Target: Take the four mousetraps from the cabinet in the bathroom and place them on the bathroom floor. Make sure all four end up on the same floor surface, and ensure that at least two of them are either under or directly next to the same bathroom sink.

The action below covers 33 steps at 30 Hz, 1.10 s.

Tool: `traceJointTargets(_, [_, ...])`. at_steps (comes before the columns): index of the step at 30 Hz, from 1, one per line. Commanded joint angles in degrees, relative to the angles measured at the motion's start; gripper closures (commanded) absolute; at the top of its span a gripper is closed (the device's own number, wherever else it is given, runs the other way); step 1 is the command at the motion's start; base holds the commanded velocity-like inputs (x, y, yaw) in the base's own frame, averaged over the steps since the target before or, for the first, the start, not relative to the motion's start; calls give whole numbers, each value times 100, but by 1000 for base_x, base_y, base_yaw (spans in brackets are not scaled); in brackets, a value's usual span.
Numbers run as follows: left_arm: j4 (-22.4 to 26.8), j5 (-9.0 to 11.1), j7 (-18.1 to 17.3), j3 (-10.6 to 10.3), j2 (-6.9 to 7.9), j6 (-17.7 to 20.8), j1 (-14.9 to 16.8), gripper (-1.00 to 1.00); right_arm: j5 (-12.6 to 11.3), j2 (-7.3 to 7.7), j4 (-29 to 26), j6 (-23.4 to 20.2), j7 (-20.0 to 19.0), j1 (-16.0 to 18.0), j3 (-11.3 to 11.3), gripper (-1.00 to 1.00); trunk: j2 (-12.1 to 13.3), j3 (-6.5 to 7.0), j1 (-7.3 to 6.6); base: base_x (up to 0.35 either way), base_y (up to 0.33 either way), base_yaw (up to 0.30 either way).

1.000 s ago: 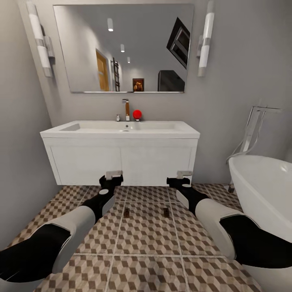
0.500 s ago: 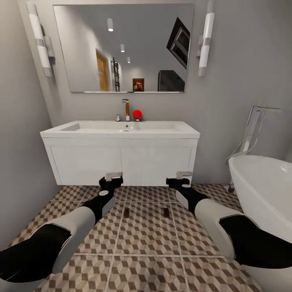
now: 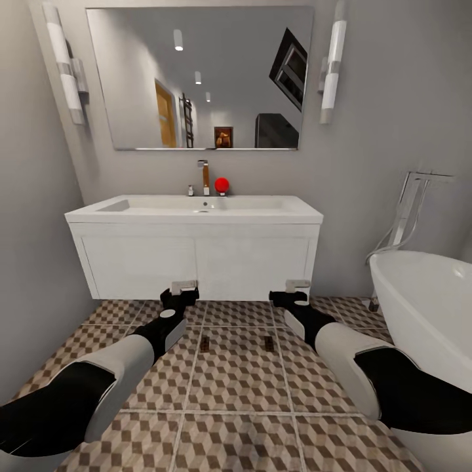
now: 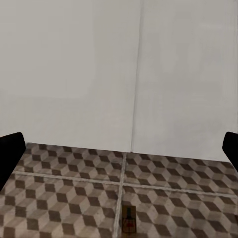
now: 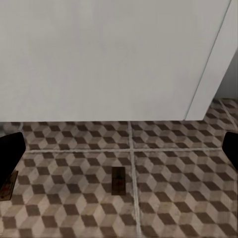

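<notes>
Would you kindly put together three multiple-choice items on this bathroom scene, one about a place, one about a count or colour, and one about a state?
1. Where do the mousetraps lie?
A. In the basin
B. On the tiled floor in front of the vanity
C. Inside the bathtub

2. How many mousetraps show on the floor in the head view?
A. Two
B. Four
C. None

3. How do both grippers stand?
A. Shut on a mousetrap each
B. One open, one shut
C. Open and empty

Answers:
1 B: one mousetrap and the other mousetrap lie flat on the bathroom floor before the white vanity.
2 A: just those two small boards appear there.
3 C: the left gripper and right gripper each show fingers spread wide with nothing between them.
</notes>
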State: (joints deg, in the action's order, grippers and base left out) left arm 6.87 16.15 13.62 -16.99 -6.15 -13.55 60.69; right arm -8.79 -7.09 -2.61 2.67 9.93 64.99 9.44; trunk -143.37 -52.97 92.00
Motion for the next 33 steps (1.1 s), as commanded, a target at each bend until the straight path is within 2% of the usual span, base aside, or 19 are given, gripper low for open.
traceJointTargets(1, [-13, 46, 24, -50, 0, -15, 5, -100, -60, 4, 41, 22, 17, 5, 50, -100, -3, -6, -1, 0, 0, 0])
traceJointTargets(8, [-100, 52, 19, -45, -28, -1, 5, -100, -61, 18, 168, 19, 18, 5, 49, -100, -3, -6, -1, 0, 0, 0])
traceJointTargets(17, [-336, 81, 58, -34, -263, 1, 5, -100, -61, 23, 212, 15, 16, 5, 49, -100, -3, -6, -1, 0, 0, 0])
traceJointTargets(21, [-361, 89, 64, -32, -294, 1, 5, -100, -61, 23, 215, 14, 13, 5, 49, -100, -3, -6, -1, 0, 0, 0])
traceJointTargets(33, [-393, 105, 76, -18, -320, 39, 5, -100, -61, -2, 217, 6, 15, 5, 56, -100, 13, 260, -32, 0, 0, 0])
